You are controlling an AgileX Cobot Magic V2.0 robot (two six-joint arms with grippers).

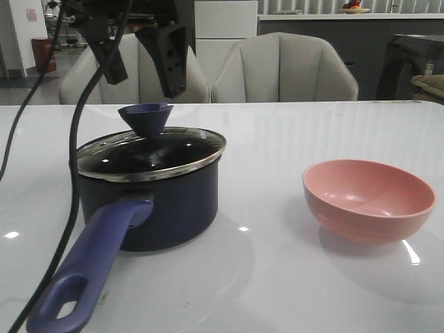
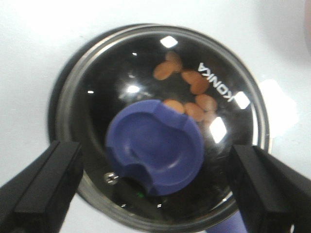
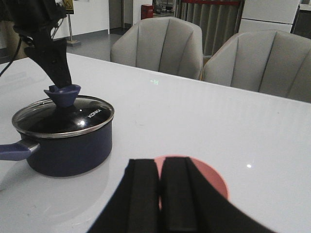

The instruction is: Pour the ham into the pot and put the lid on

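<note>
The pot [image 1: 159, 201] sits on the table [image 1: 291, 277], at about nine o'clock from the pink bowl [image 1: 368, 200]; it looks rigid and fairly heavy, best lifted by its long handle. The lid [image 2: 160, 126] rests on its rim, glass and breakable, and the blue knob [image 2: 154, 148] is the place to take it. Ham [image 2: 192, 90] lies inside, light and loose. The left fingers [image 2: 43, 189] hang wide apart above the knob, touching nothing. The right fingers [image 3: 160, 194] are pressed together, empty.

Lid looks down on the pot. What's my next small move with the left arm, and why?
Probably lift the left gripper straight up and clear. The lid sits on the pot, the ham shows beneath the glass, and the open fingers stand apart from the knob.
</note>
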